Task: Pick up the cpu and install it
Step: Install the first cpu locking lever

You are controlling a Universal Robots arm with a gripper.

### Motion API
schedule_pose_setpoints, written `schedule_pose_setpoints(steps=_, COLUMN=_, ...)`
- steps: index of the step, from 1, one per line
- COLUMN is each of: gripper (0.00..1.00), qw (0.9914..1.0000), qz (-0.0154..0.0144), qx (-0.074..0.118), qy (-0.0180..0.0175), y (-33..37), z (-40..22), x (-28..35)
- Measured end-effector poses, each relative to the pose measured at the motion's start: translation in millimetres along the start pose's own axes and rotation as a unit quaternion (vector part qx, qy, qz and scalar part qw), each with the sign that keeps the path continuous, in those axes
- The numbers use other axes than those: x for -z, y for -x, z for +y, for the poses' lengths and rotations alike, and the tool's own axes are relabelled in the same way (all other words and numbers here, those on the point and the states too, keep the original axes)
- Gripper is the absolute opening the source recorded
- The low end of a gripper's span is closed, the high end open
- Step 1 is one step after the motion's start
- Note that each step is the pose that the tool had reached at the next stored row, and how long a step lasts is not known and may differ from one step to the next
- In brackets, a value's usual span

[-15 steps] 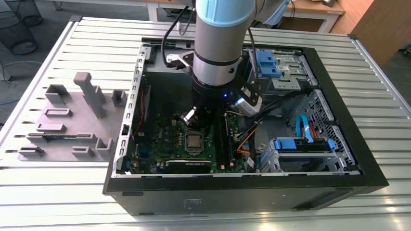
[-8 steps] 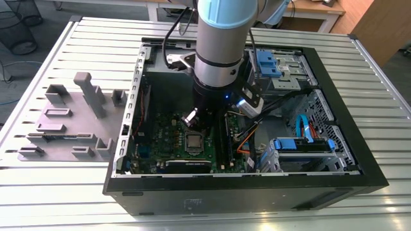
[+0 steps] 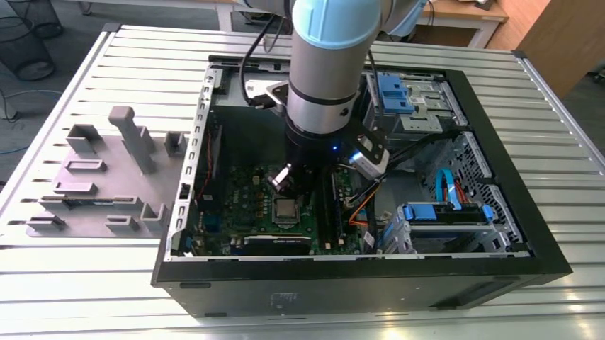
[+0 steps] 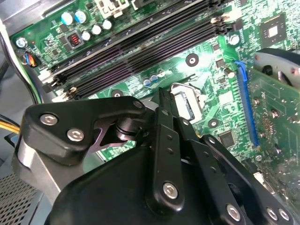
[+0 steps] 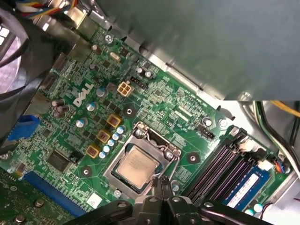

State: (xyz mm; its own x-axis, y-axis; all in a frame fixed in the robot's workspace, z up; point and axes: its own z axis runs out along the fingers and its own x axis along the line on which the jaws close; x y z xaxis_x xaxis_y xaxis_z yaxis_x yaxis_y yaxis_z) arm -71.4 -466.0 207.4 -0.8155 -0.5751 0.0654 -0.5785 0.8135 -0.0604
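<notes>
Now jaws pressed together, empty, just above cpu [image 5: 137, 167] seated in motherboard [image 5: 70, 136] socket.

We see a ribbed metal desk [image 3: 113, 64] on dark grey floor [image 3: 71, 18], a wire basket [image 3: 24, 42] and wooden furniture [image 3: 557, 35] behind.

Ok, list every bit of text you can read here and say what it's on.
Large white logo on the motherboard: a maker's mark, left unquoted.
Marking on the cpu lid: too small to read.
Fine white lettering across the motherboard: too small to read.
Label on the memory stick: too small to read.
Nothing else can be read.
</notes>
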Motion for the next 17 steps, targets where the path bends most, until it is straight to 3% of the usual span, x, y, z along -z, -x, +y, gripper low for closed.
schedule_pose_setpoints(steps=6, gripper=0.11, qw=1.00000, qz=0.0001, qx=-0.003, qy=0.0002, y=-1.7, z=-4.1, x=-3.5)
schedule_pose_setpoints(steps=17, gripper=0.11, qw=0.99979, qz=0.0012, qx=-0.021, qy=0.0014, y=-1.9, z=-5.3, x=-12.6)
